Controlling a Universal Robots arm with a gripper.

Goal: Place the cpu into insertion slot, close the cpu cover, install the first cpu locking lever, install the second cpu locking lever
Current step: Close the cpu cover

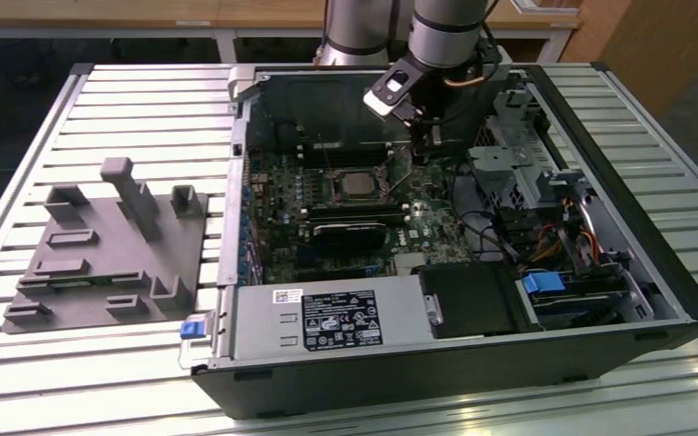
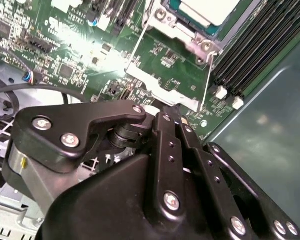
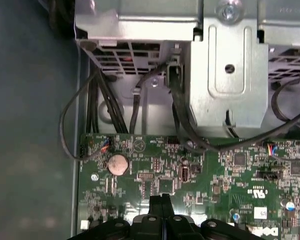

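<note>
Cpu (image 1: 358, 184) in insertion slot (image 1: 332, 187) inside case (image 1: 446, 381); closed claw (image 1: 423, 151) just beside

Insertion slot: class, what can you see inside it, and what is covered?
The cpu lies inside, its pale top lying bare beside the open cover. The frame does not overlap its edges; whatever lies beneath the cpu cannot be seen.

The arm (image 1: 446, 32) was formed of silvery-grey tubes, ringed by a darker band. A black-and-white block (image 1: 394, 92) was mounted at the wrist. The gripper (image 3: 162, 200) was built of black, rounded link bars (image 2: 171, 150), fastened with silver screws (image 2: 171, 201). A small yellow mark (image 2: 24, 162) was borne on its grey base.
</note>
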